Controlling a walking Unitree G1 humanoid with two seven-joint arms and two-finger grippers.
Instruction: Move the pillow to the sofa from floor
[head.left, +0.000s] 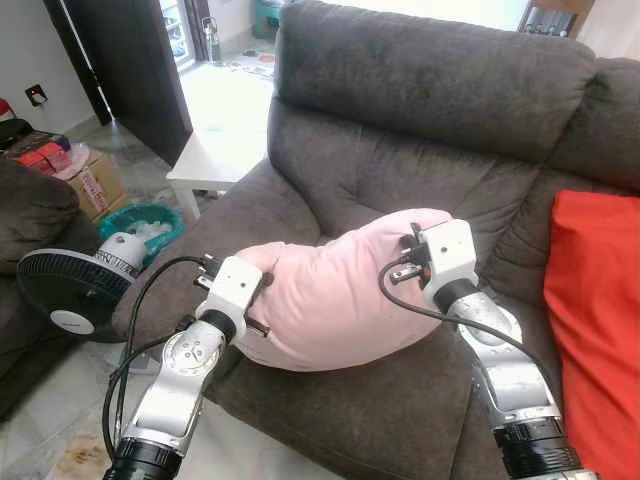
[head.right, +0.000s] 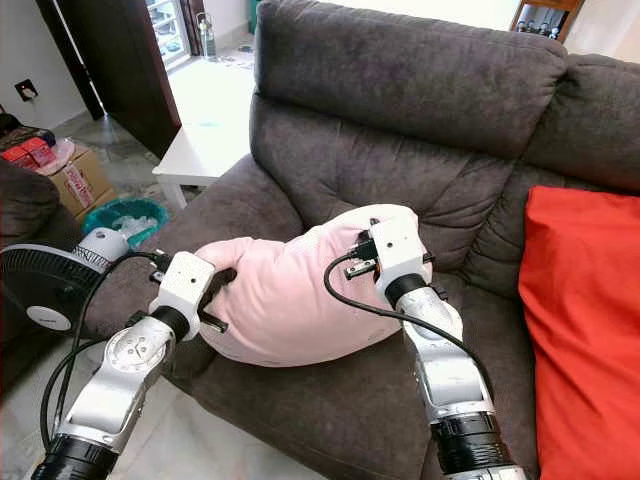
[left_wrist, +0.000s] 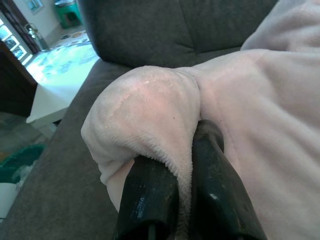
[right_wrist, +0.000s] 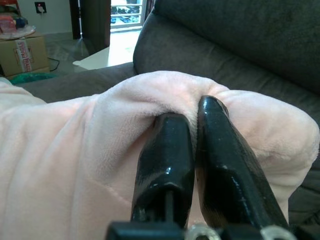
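The left gripper (left_wrist: 187, 165) pinches a fold at one end of the pink pillow (head.left: 335, 290), its black fingers nearly closed with plush between them. The right gripper (right_wrist: 192, 145) clamps the opposite end likewise. The pillow lies bowed across the sofa (head.left: 420, 130) seat, seemingly resting on the cushion. To finish well, both grippers should probably release only once it sits fully on the cushion, clear of the front edge, beside the red cushion (head.left: 595, 320).

My head cameras look down at the sofa (head.left: 420, 120); both wrist cameras sit close behind their fingers (left_wrist: 150, 200).
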